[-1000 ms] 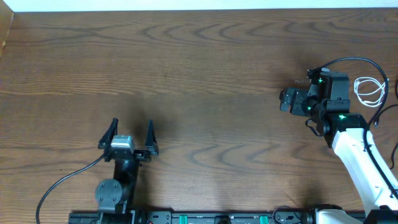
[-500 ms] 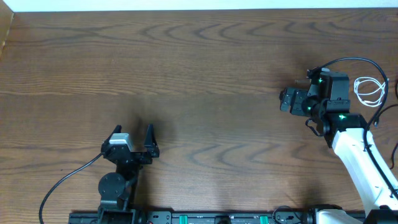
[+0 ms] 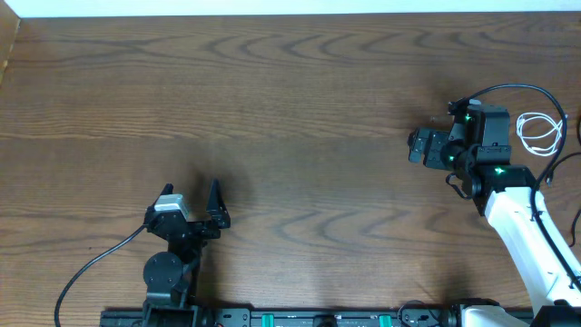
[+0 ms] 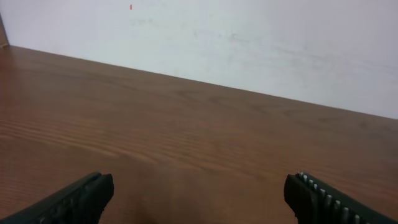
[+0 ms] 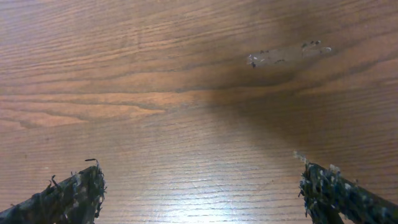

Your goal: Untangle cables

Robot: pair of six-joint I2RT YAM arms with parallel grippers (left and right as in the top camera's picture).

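Observation:
The white cable (image 3: 537,133) lies in small loops near the table's right edge, just right of my right arm. A thin black line (image 3: 572,158) at the right edge could be the black cable; most of it is out of frame and I cannot tell for certain. My right gripper (image 3: 413,146) points left, open and empty, well left of the white loops; its wrist view (image 5: 199,180) shows only bare wood between the fingers. My left gripper (image 3: 191,189) is open and empty at the front left, far from both cables; its wrist view (image 4: 200,186) shows only wood and a white wall.
A thicker black arm cable (image 3: 91,265) curves over the table at the front left. Another black arm cable (image 3: 519,88) arcs above the right arm. A pale scuff mark (image 5: 286,54) marks the wood ahead of the right gripper.
My left gripper has drawn back slightly toward its base and turned a little. The right arm and the white cable have not moved.

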